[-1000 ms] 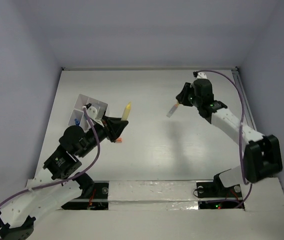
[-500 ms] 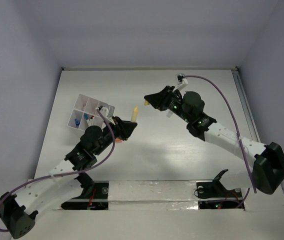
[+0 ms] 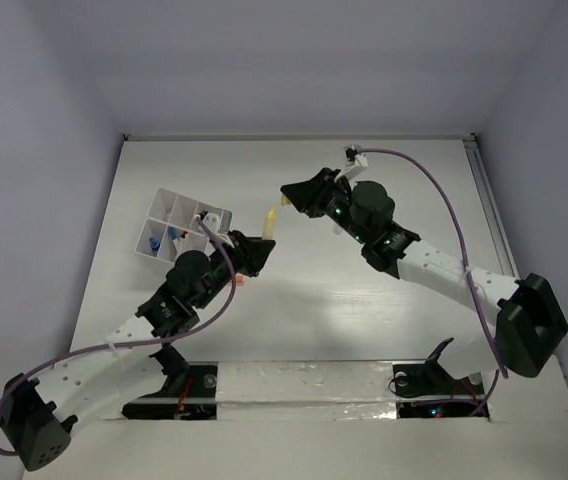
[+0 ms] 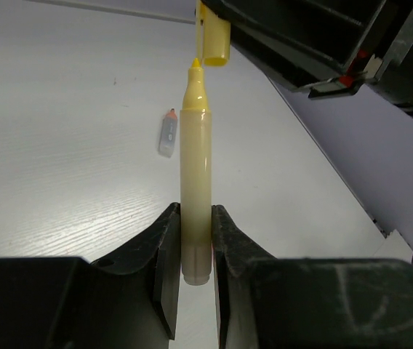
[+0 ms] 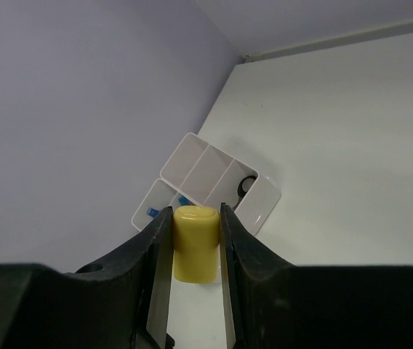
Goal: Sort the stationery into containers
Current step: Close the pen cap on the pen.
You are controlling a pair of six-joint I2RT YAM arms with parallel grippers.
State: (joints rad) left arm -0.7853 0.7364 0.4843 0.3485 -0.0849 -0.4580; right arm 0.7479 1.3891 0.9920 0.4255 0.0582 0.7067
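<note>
My left gripper (image 3: 257, 252) (image 4: 196, 218) is shut on the lower end of a cream-yellow marker (image 3: 269, 222) (image 4: 195, 174), which is uncapped with its yellow tip pointing away from the gripper. My right gripper (image 3: 286, 196) (image 5: 195, 218) is shut on the marker's yellow cap (image 5: 194, 243) (image 4: 215, 40). The cap hangs just beyond the marker's tip, slightly off to one side and apart from it. The white compartment box (image 3: 167, 214) (image 5: 208, 169) sits at the left of the table, behind my left arm. It holds blue-capped bits and a black round item.
A small clear piece with an orange-red end (image 4: 167, 134) (image 3: 238, 281) lies on the white table below the marker. Both arms meet over the table's middle left. Grey walls close the table at the back and sides.
My right arm has swung left across the table with the yellow cap, up to the marker's tip. My left arm has stretched forward and right a little, still holding the marker.
</note>
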